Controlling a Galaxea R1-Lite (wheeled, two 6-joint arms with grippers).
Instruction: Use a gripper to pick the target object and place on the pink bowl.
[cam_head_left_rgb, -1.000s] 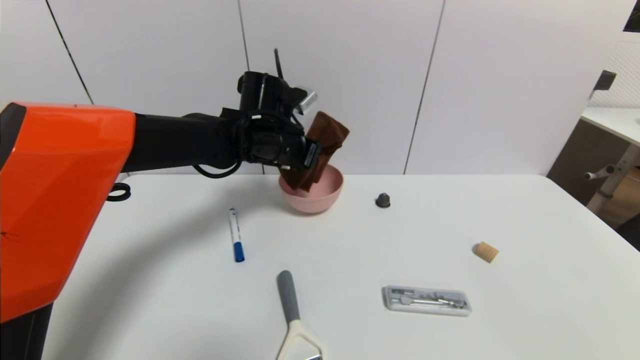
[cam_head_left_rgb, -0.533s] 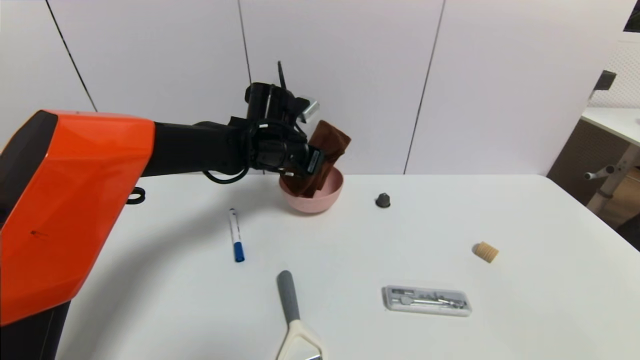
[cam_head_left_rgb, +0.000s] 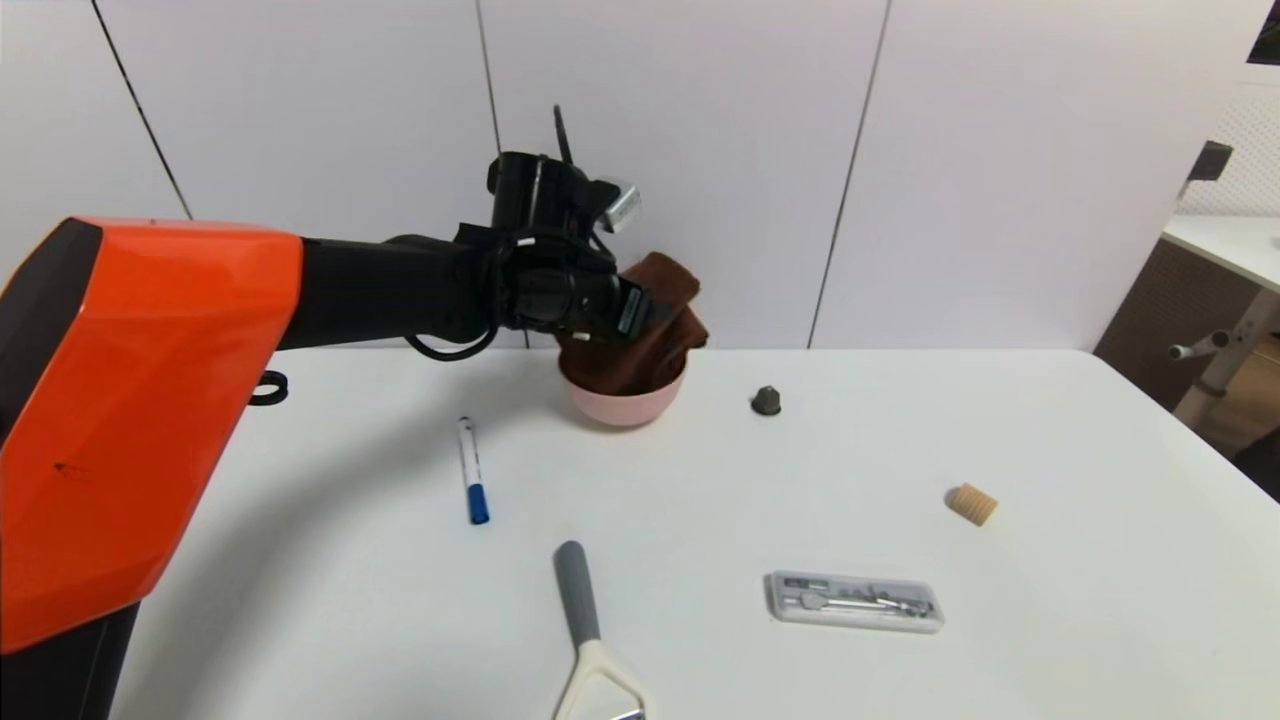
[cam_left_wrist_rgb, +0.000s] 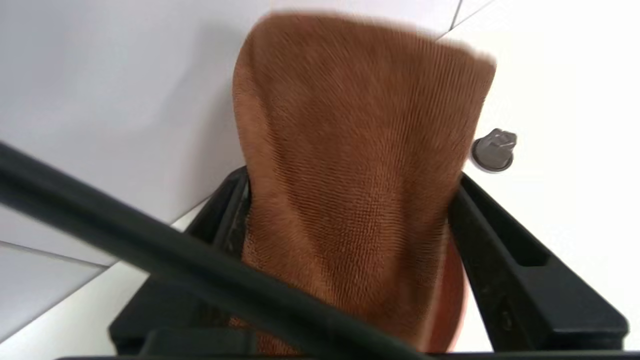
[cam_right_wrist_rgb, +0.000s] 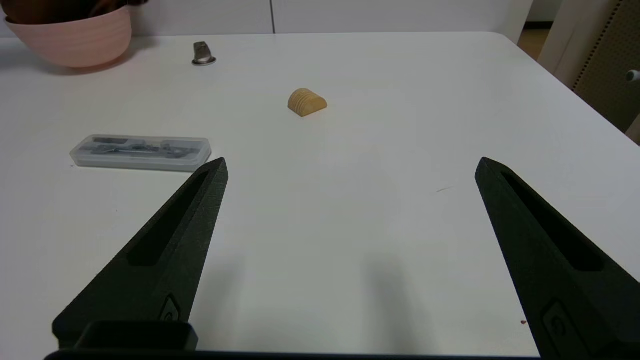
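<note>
left gripper (cam_head_left_rgb: 650, 312) sat above the near rim of the pink bowl (cam_head_left_rgb: 625, 405), at the back of the table (cam_head_left_rgb: 900, 450) close to the wall. in the left wrist view its jaws stood wide apart, with the brown towel (cam_left_wrist_rgb: 360, 165) bulging up between them and brushing both inner faces; whether the jaws bore any of its weight could not be told. in the head view the towel's lower folds lay inside the bowl, and its upper part stood above the rim, leaning toward the wall side.

right gripper (cam_right_wrist_rgb: 350, 165) was parked low over the near right part of the table, jaws wide, nothing between them. idle.

risks noted:
- the fuzzy pile may snag on a jaw face. if the arm pulls back along the jaw line, a caught fold could drag the towel out over the rim, or tip the light plastic bowl. a straight upward lift looked safer.
- the towel was piled high and off-centre. once nothing props it, the upper fold could flop over the far rim and hang outside, or slide out fully.
- the bowl sat close to the wall, so a nudge from the arm could push it against the wall.
- the small grey cap (cam_head_left_rgb: 766, 400) stood near the bowl on its right; the marker (cam_head_left_rgb: 472, 470) lay well apart, so no likely interference.

placement judged nearly done; release clean only if the cloth frees from both jaws.
</note>
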